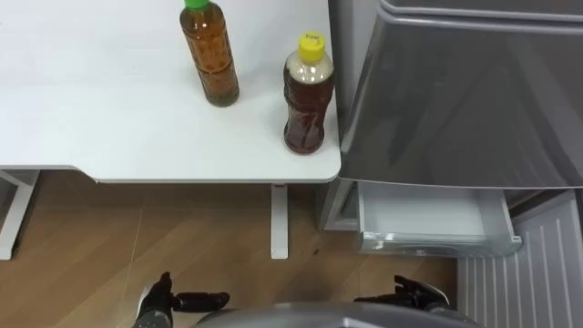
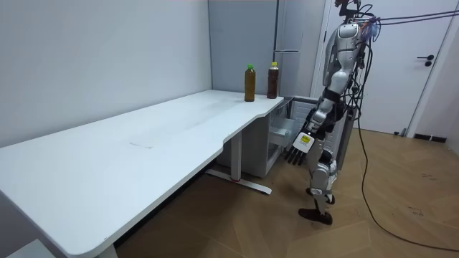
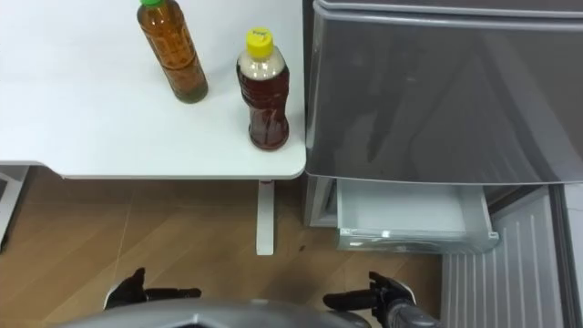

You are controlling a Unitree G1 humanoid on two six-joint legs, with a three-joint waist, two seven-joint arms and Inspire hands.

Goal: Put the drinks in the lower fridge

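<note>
The green-capped bottle [image 1: 209, 55] of amber drink and the yellow-capped bottle [image 1: 307, 96] of darker drink stand upright, near each other but apart, on the white tabletop [image 1: 109, 118]. The yellow-capped one is close to the corner beside the grey fridge [image 1: 455, 91]. The lower fridge compartment is open, its white drawer [image 1: 424, 219] bare. The robot stands facing it, with the left robot hand [image 1: 157, 299] and right robot hand [image 1: 417, 293] low over the wooden floor [image 1: 182, 246], fingers relaxed, holding nothing.

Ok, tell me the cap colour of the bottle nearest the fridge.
Yellow cap, best in the left eye view.
</note>
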